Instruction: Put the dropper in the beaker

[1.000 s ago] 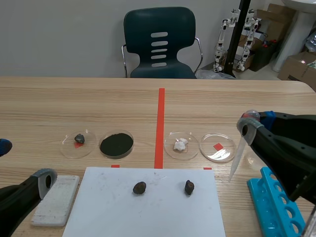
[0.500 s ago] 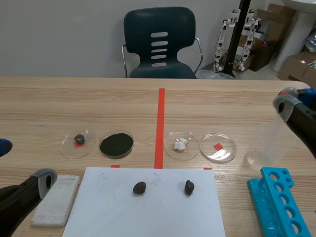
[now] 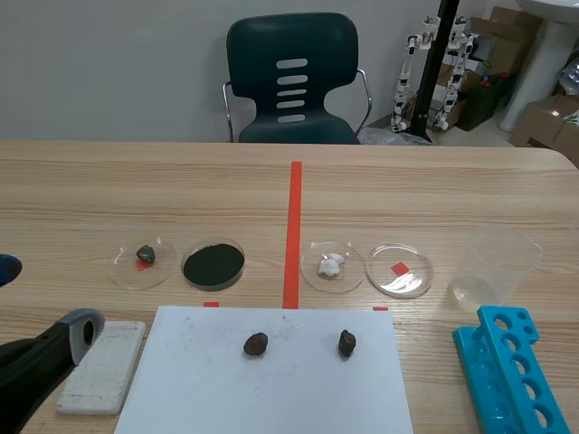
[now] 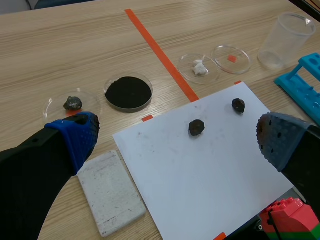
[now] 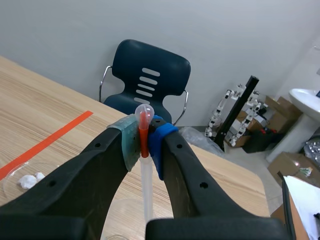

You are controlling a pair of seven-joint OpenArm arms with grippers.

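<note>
One view alone, the right wrist's, shows the dropper: the right gripper pinches its neck between both pads, above the table. Its long axis runs twelve to six, bulb at twelve, tip at six. The scene view shows the beaker upright, at three o'clock of the petri dishes. The left gripper gapes wide, holding nothing.

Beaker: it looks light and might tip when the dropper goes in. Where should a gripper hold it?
Probably across its lower wall, coming in level from the right: the beaker stands upright, mouth up, with the blue rack close in front and a dish to its left.
</note>
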